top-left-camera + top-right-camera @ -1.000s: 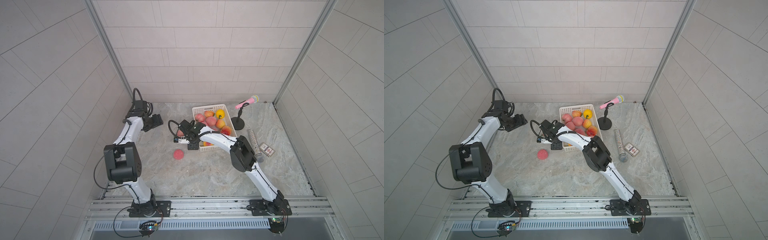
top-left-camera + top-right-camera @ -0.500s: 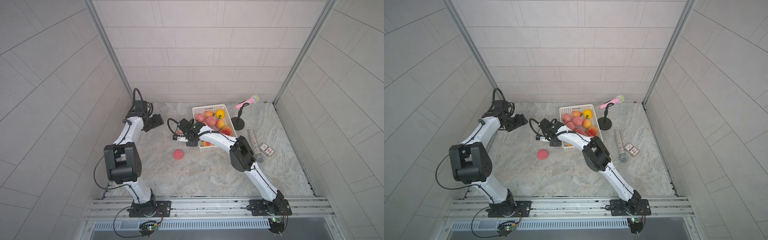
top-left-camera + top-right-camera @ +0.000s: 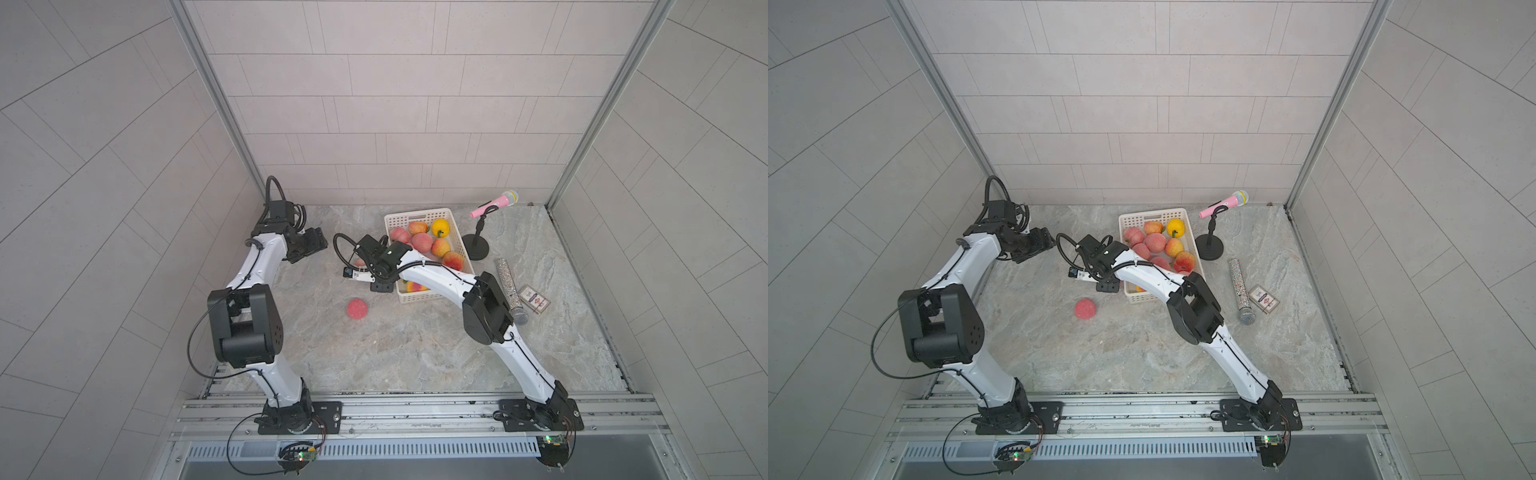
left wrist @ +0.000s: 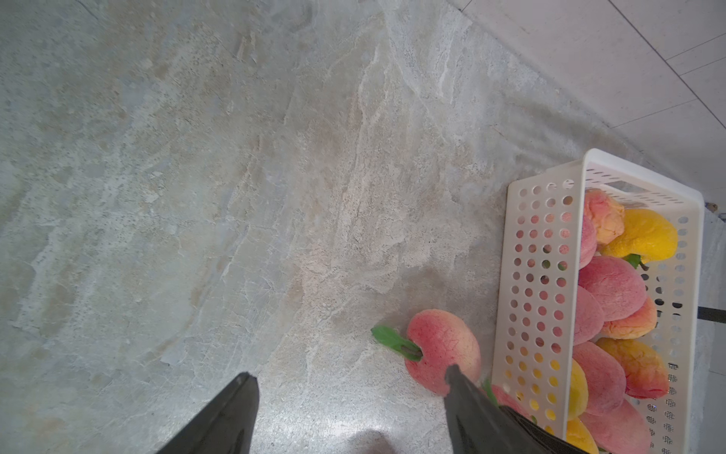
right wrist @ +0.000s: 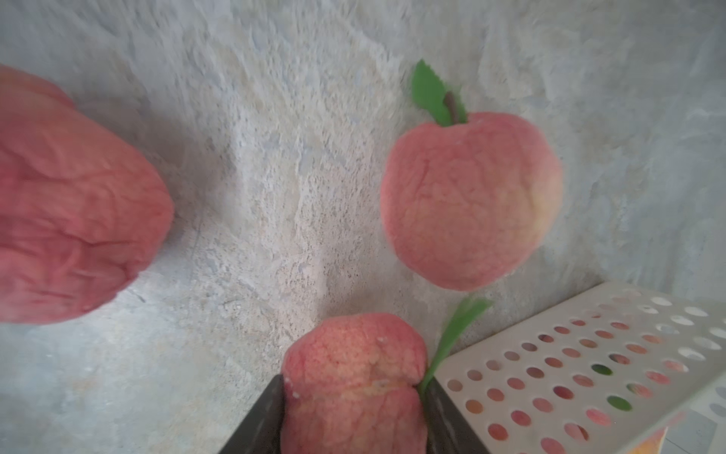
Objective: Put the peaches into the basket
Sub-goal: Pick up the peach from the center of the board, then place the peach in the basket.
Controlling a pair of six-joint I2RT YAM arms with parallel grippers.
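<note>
Up front, a lone peach [image 3: 357,309] sits by itself on the tabletop [image 3: 415,353]. Further in, the right claw [image 5: 353,397] is clamped tight on a leafy peach [image 5: 353,353], low down and right beside the outer wall of the basket [image 3: 417,213]. A spare peach [image 5: 471,196] lies loose close by. I'd call this grasp made, lift next. It has to clear that wall, swing over and let go among the fruit inside. The basket looks pretty full. Way back, the left claw [image 4: 349,373] hangs partly open over bare tabletop, holding nothing.
</note>
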